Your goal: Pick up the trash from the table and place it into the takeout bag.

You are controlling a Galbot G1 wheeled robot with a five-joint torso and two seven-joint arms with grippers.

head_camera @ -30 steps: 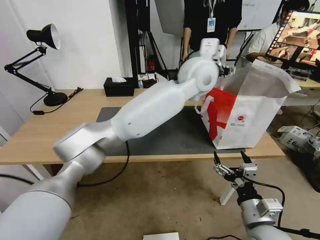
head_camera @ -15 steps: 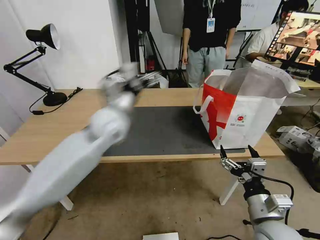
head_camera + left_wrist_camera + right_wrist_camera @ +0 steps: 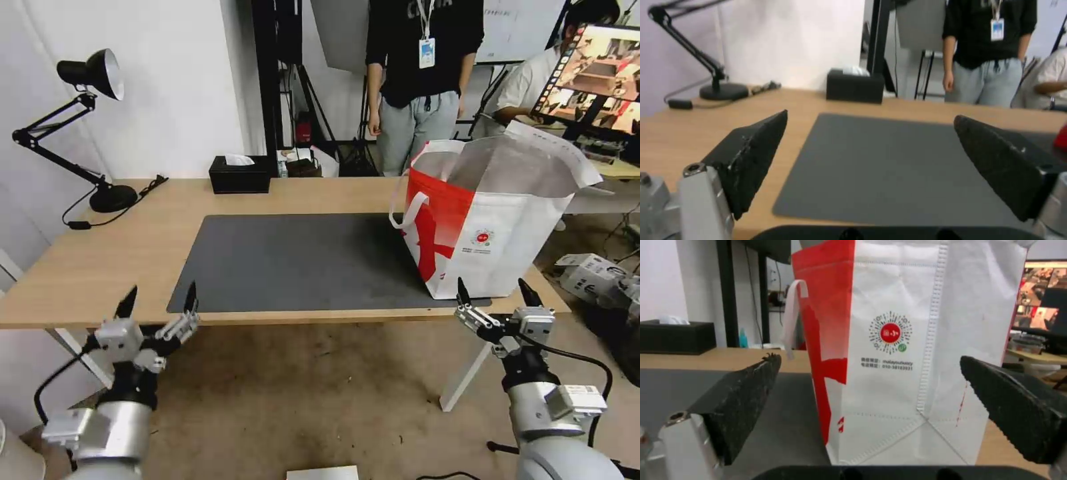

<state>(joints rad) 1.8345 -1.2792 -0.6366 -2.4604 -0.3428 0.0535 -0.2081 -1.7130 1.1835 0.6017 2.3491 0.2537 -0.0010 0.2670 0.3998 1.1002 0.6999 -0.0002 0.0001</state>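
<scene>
I've got the boxy white-and-red takeout bag (image 3: 490, 227) standing open on the right end of the light-wood table (image 3: 100, 257), insides hidden from me. Left gripper (image 3: 159, 305) and right gripper (image 3: 495, 293) hang spread, empty, just short of the near edge.

Takeout bag (image 3: 490, 227) on mat's (image 3: 300, 260) right end; tissue box (image 3: 239, 175) behind mat; lamp (image 3: 100, 133) far left on table (image 3: 100, 253).

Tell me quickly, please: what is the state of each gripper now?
Left gripper: open, holding nothing, just short of the table's near edge.
Right gripper: open, holding nothing, near the takeout bag.
</scene>
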